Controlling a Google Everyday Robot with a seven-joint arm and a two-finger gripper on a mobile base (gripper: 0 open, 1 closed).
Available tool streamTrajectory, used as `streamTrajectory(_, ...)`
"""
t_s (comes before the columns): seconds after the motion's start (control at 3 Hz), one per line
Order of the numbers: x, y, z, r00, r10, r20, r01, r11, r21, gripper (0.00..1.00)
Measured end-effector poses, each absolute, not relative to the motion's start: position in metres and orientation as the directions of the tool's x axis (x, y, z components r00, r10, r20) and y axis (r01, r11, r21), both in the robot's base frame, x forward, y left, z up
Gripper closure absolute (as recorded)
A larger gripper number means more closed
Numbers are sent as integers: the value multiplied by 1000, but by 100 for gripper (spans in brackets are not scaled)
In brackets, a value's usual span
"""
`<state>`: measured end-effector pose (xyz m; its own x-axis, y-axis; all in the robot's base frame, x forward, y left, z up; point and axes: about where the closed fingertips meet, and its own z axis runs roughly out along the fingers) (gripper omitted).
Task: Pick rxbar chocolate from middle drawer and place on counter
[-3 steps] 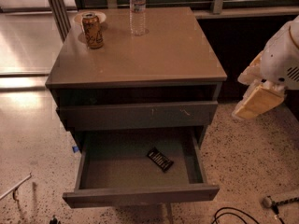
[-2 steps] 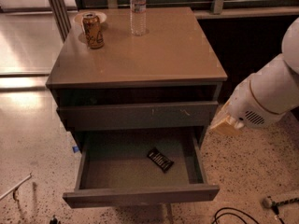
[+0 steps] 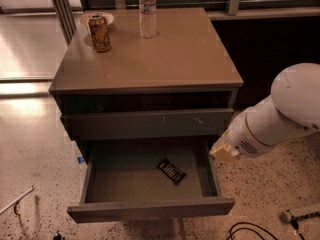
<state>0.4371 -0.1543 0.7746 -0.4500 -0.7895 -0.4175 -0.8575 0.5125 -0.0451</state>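
Observation:
The rxbar chocolate (image 3: 171, 170), a small black bar with white lettering, lies flat inside the open middle drawer (image 3: 125, 179), right of its centre. The drawer is pulled out towards me. The tan counter (image 3: 170, 54) tops the grey cabinet. My gripper (image 3: 223, 151), the cream tip of the white arm, hangs just outside the drawer's right wall. It is above and to the right of the bar and touches nothing.
A soda can (image 3: 99, 32) stands at the counter's back left and a clear water bottle at its back middle, with a white dish (image 3: 109, 17) behind the can. The closed drawer front (image 3: 150, 124) above bears pale scratches. Black cables (image 3: 245, 230) lie on the speckled floor.
My arm has swung left and down from the far right, bringing the gripper close to the open drawer's right side. The bar and the counter items have not moved.

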Motion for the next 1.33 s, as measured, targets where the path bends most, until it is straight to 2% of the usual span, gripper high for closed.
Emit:
streamTrajectory(0.33,437,-155,766,-456,-789,-412,-847,526,-69,100)
streamTrajectory(0.67,430,-147,729,-453,-761,-464,-839,540,-67,100)
streamTrajectory(1.0,449,-123,693,-416,-695,-587,-836,546,-54,100)
streamTrajectory(1.33,504,-98,642,-347,-557,-754,-813,579,-53,100)
